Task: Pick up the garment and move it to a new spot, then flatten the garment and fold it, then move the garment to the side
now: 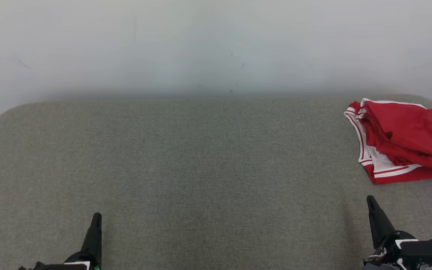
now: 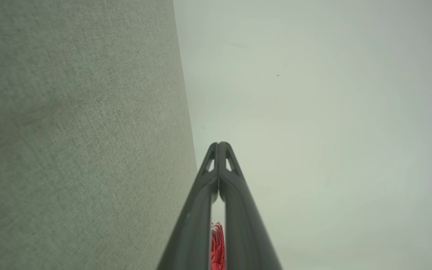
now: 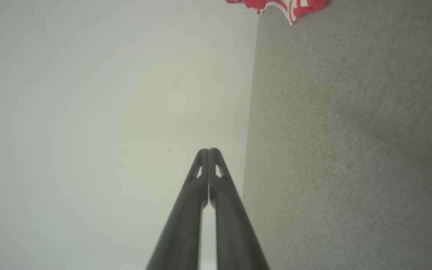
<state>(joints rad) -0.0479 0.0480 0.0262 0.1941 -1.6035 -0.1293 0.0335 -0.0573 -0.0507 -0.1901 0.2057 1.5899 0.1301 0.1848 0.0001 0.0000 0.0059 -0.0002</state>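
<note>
The garment (image 1: pixel 403 142), red with white striped trim, lies folded in a loose stack on the grey pad (image 1: pixel 201 168), at the pad's far right corner, close to its rounded back edge. Nothing touches it.

The left gripper (image 1: pixel 96 217) sits over the pad's near edge on the left side, its fingers pressed together into one dark point and holding nothing. In the left wrist view the two tips (image 2: pixel 219 144) meet flush, and a sliver of the red garment (image 2: pixel 218 243) shows through the slit lower down between the fingers.

The right gripper (image 1: pixel 370 200) sits over the pad's near edge on the right side — also pressed together and empty. In the right wrist view its tips (image 3: pixel 209 150) touch, and the garment's striped hem (image 3: pixel 276 5) lies on the pad well beyond them.

A pale wall (image 1: pixel 201 45) rises behind the pad's far edge.
</note>
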